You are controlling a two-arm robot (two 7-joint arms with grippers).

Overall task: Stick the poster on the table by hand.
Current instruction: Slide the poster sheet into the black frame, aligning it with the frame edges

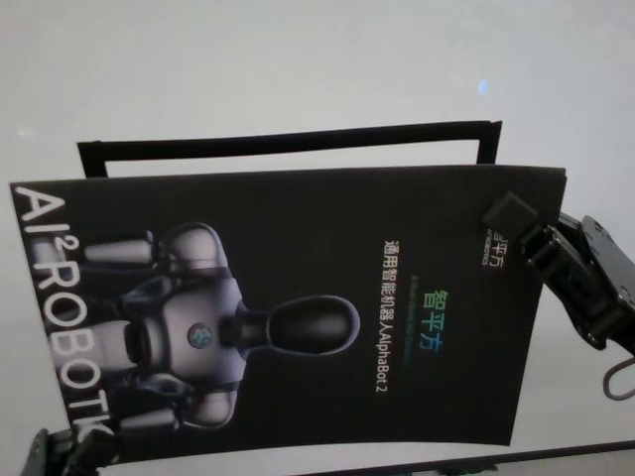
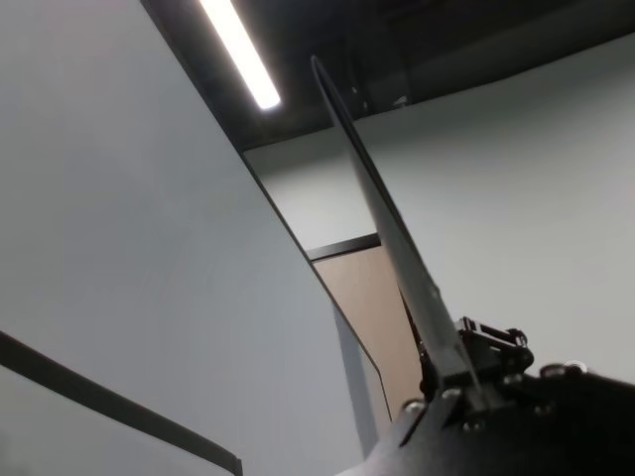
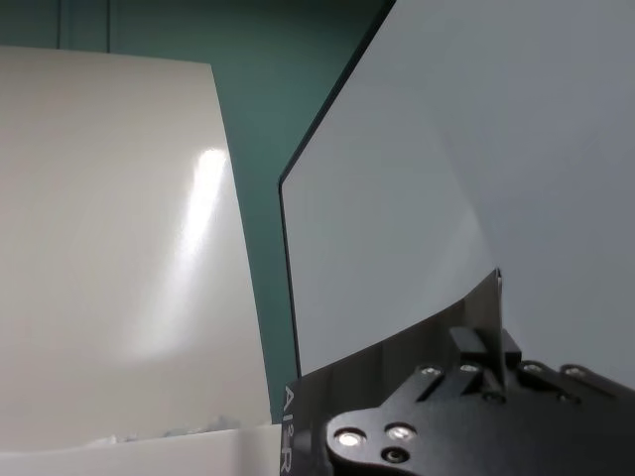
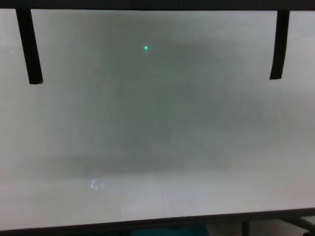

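Note:
The poster, a black glossy sheet with a grey robot figure and white letters, hangs lifted over the white table between both arms. My right gripper is shut on its far right corner. My left gripper holds the near left corner at the bottom of the head view. In the left wrist view the poster shows edge-on, clamped in the left gripper. The right wrist view shows the right gripper pinching the curved poster. In the chest view only the table is seen.
A long black tape strip with short ends turned toward me lies on the table behind the poster. Its two ends reach down in the chest view. The table's near dark edge runs along the bottom.

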